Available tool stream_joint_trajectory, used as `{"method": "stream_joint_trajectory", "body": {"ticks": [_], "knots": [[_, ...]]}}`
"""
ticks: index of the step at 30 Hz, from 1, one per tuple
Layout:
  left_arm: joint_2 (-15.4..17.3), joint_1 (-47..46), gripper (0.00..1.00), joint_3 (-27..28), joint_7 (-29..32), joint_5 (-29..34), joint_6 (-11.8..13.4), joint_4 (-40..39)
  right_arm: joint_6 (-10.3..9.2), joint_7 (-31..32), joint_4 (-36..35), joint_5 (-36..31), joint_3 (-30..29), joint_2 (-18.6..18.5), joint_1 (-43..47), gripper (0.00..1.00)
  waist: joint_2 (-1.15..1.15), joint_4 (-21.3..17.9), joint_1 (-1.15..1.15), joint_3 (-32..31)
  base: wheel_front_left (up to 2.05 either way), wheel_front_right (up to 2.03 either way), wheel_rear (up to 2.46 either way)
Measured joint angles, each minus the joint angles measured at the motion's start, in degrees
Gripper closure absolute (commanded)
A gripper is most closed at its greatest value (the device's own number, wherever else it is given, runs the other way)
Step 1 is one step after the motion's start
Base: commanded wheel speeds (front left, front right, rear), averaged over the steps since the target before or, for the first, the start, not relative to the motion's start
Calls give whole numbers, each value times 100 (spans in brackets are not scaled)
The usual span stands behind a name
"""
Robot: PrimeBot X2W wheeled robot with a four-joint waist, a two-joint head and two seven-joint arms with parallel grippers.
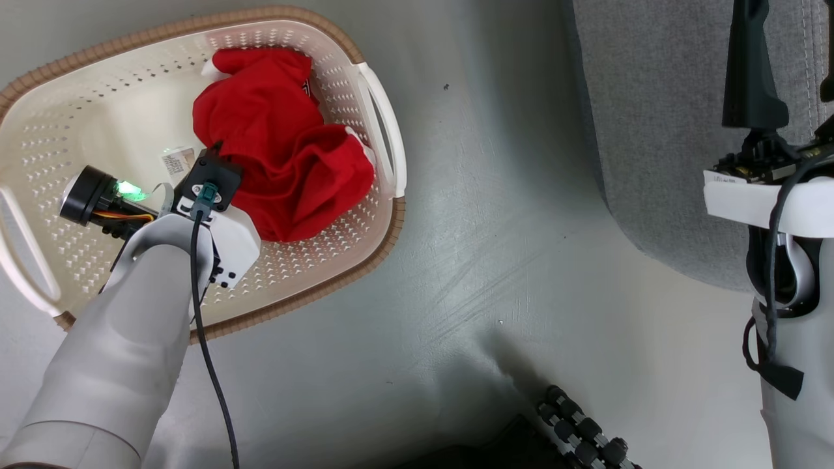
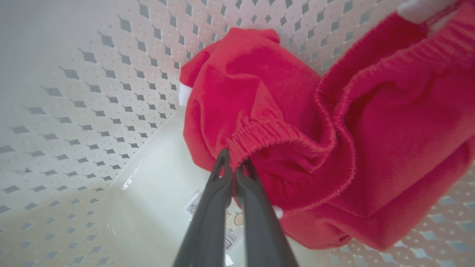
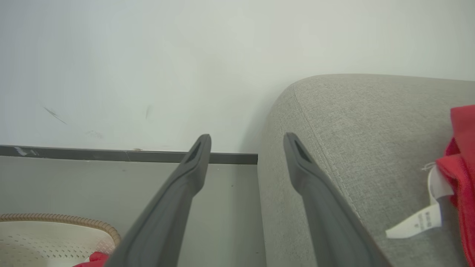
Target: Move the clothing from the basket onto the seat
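Red jersey (image 1: pixel 280 150) fabric lies bunched against the basket's (image 1: pixel 98 117) right-hand wall. The left gripper (image 2: pixel 234 165) is down inside the basket, its two dark fingers clamped together on a gathered, elastic-looking edge (image 2: pixel 259 129) of that garment. The step in hand looks like the pick: the grip is made, the lift is not. The next move, as I judge it, calls for a straight rise until the cloth clears the basket's brown woven rim (image 1: pixel 195 25), then a carry to the grey sofa (image 3: pixel 352 122) off the basket's right side. The pinch is on a thin fold, so it may slip, or the trailing cloth may catch the rim. The right gripper (image 3: pixel 246 142) hangs spread wide and empty, well apart from the basket, over by the sofa. Another red garment (image 3: pixel 462 167) lies outside the basket on the sofa, and the print on its white tag (image 3: pixel 415 222) is too small to read. A label sticker (image 2: pixel 195 208) on the basket's floor carries dark print, too blurred to read, and so is the scrap of black-and-white lettering (image 1: pixel 306 86) on the jersey
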Motion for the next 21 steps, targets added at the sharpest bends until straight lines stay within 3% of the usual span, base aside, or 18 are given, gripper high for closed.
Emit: {"method": "stream_joint_trajectory", "body": {"ticks": [21], "knots": [[-138,168,100,260,-409,-492,-231,-1022,0,0,500,-342,182,-31,-104,0,0,474,0,-626,0,0,0]]}}
